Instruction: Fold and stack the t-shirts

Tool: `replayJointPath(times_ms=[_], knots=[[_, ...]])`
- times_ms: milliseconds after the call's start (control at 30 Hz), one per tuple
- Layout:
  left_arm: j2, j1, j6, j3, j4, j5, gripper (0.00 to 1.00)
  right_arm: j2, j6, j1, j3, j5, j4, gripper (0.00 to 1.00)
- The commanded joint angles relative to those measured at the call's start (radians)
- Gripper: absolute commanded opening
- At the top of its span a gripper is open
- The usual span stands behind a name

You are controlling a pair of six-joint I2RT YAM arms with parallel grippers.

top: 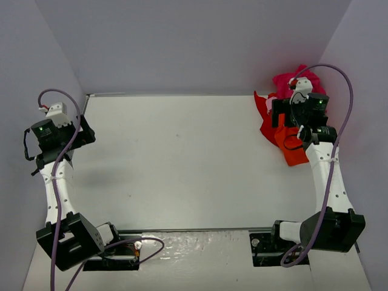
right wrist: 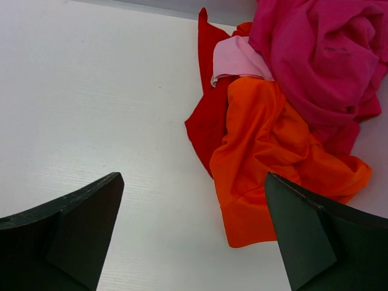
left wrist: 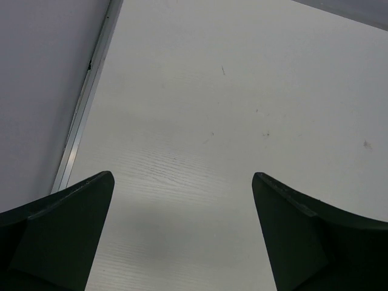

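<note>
Tangling is the main risk. The shirts (top: pixel 267 121) lie in one crumpled heap at the upper right of the overhead view, in the far right corner of the bench (top: pixel 182 163). The orange shirt (right wrist: pixel 267 157) is draped over the red shirt (right wrist: pixel 203 115) and the pink shirt (right wrist: pixel 321 54) is bunched behind both, all three touching. The right jaws hang spread wide and empty at the near edge of the heap, with the orange hem lying between them low in the wrist view. The left jaws, equally wide and empty, hover over bare bench at the left of the overhead view, well apart from any cloth. A pinch on the orange hem could catch a fold of red beneath it, so two shirts would drag out together. A shallow pinch on such limp cloth might simply slip off under the pull. The heap sits close to the walls, which probably leaves little room to come at it from behind. A pull toward the middle may also leave the shirt twisted, sleeves tucked under, and hard to spread flat for folding. With the left jaws so far off, any two-sided spreading would likely have to wait until the cloth reaches the middle.
</note>
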Motion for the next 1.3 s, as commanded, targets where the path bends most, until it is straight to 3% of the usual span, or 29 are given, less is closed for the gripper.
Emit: replayJointPath(times_ms=[0,233,400,467,500,567,700,800,900,967,1267], knots=[[-0.033,0.009,-0.022,0.082,0.029,-0.020,0.97,-0.020,0.001,-0.021,0.088,0.026,0.043,1.00],[-0.024,0.039,0.002,0.079,0.050,0.149,0.97,0.004,-0.031,-0.021,0.224,0.085,-0.017,1.00],[-0.011,0.070,-0.040,0.050,0.076,0.137,0.97,0.002,-0.063,-0.018,0.112,0.027,-0.025,1.00],[-0.007,0.105,-0.052,0.042,0.098,0.171,0.94,0.000,-0.060,-0.019,0.084,0.032,-0.025,1.00],[-0.002,0.114,-0.055,0.044,0.104,0.175,0.85,-0.004,-0.064,-0.018,0.069,0.025,-0.023,1.00],[-0.007,0.131,-0.063,0.041,0.111,0.155,0.79,-0.008,-0.063,-0.018,0.061,0.025,-0.021,1.00],[-0.029,0.134,-0.065,0.033,0.126,0.135,0.79,0.018,-0.056,-0.009,0.096,0.085,-0.014,1.00],[-0.030,0.134,-0.069,0.036,0.121,0.138,0.81,0.089,-0.046,0.045,0.261,0.247,-0.035,1.00],[-0.035,0.134,-0.063,0.041,0.106,0.147,0.95,0.164,-0.029,0.070,0.536,0.349,-0.034,1.00],[-0.046,0.132,-0.060,0.034,0.101,0.153,0.97,0.248,-0.060,0.070,0.659,0.389,-0.029,1.00],[-0.103,0.134,-0.002,-0.034,0.076,0.158,0.97,0.690,-0.168,0.068,0.722,0.663,-0.026,1.00]])
